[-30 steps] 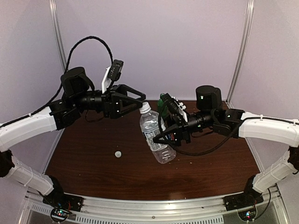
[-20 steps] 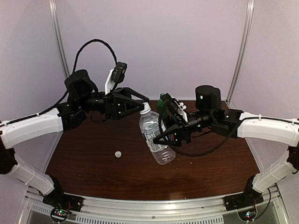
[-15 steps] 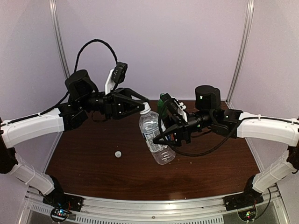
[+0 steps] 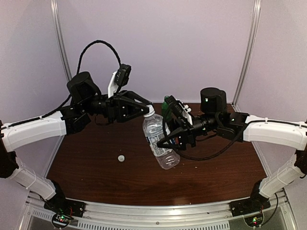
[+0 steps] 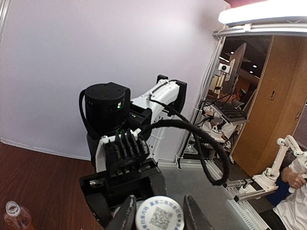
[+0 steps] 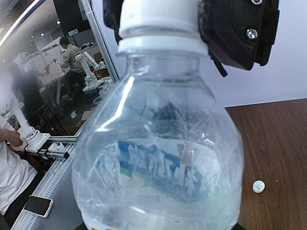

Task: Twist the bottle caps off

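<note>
My right gripper [image 4: 164, 143] is shut on the body of the clear water bottle [image 4: 159, 143] and holds it tilted above the table. The bottle fills the right wrist view [image 6: 158, 158], hiding my right fingers. My left gripper [image 4: 146, 109] is closed round its white cap [image 4: 150, 110]. In the left wrist view the cap [image 5: 159, 216] shows a printed code, with a finger [image 5: 125, 216] tight on each side. The green bottle [image 4: 167, 101] stands behind my right wrist. The amber bottle [image 5: 16, 216] stands on the table with an open neck. A loose white cap [image 4: 121, 157] lies on the table.
The dark wooden table [image 4: 96, 167] is bounded by white walls at the back and sides. The loose cap also shows in the right wrist view [image 6: 259, 186], right of the bottle. A metal rail [image 4: 153, 213] runs along the near edge.
My left arm shifted slightly right and its wrist turned at the cap during the first third of a second. Since then nothing has visibly moved. The right arm and bottle stayed still.
</note>
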